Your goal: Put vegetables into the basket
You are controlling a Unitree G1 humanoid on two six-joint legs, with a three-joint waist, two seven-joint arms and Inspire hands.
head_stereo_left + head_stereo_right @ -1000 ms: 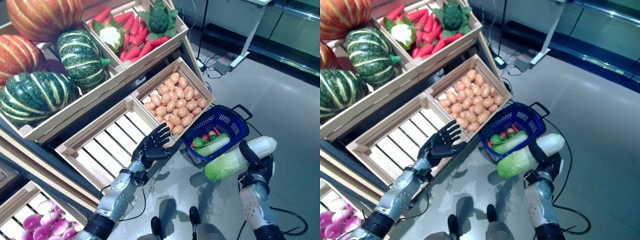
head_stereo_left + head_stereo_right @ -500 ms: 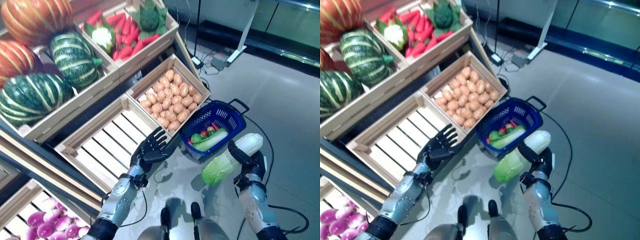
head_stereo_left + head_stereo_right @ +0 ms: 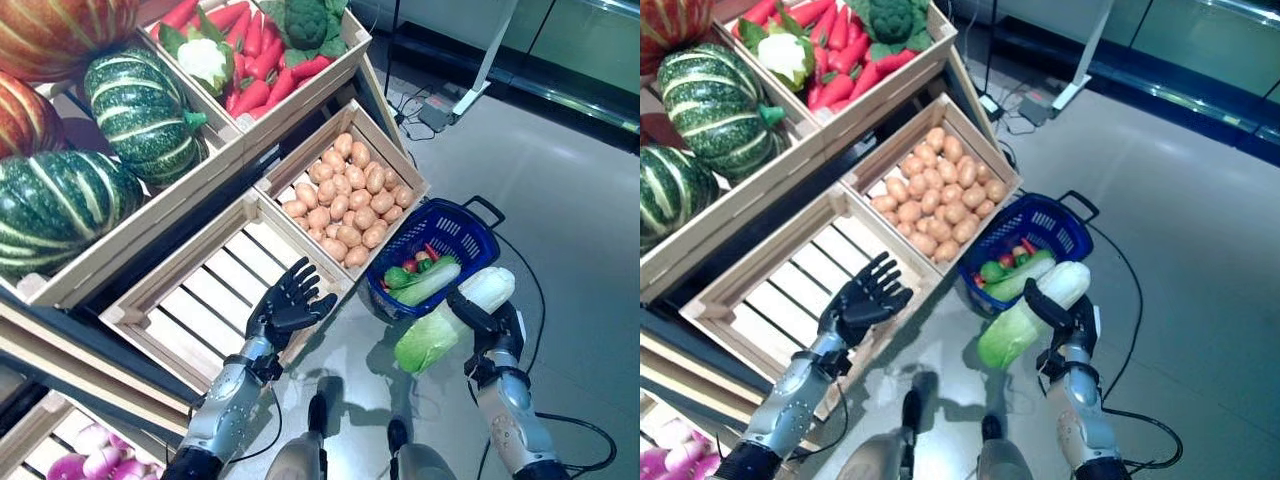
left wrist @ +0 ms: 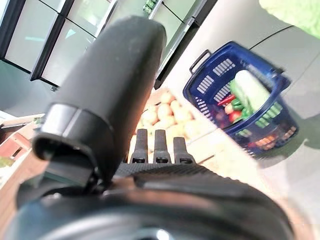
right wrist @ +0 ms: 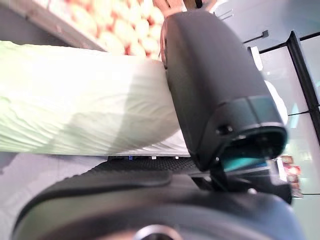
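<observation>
My right hand (image 3: 484, 324) is shut on a long pale-green napa cabbage (image 3: 445, 322) and holds it level just in front of the blue basket (image 3: 468, 226), near its front rim. The cabbage also shows in the right wrist view (image 5: 80, 112), with the thumb (image 5: 215, 85) curled over it. The basket stands on the floor and holds a pale green long vegetable (image 3: 428, 283), a round green one (image 3: 397, 277) and small red ones. My left hand (image 3: 285, 307) is open, fingers spread, over the edge of an empty slatted crate (image 3: 210, 290). The basket also shows in the left wrist view (image 4: 240, 100).
A wooden stand with stepped crates (image 3: 250, 120) fills the left and the back. A crate of potatoes (image 3: 350, 200) sits right next to the basket. Grey floor (image 3: 570, 200) lies to the right, with cables and a table leg (image 3: 480, 70) at the back.
The camera has shifted. My right hand with the cabbage has come a little closer to the basket's front rim. My left hand has stayed open by the empty crate.
</observation>
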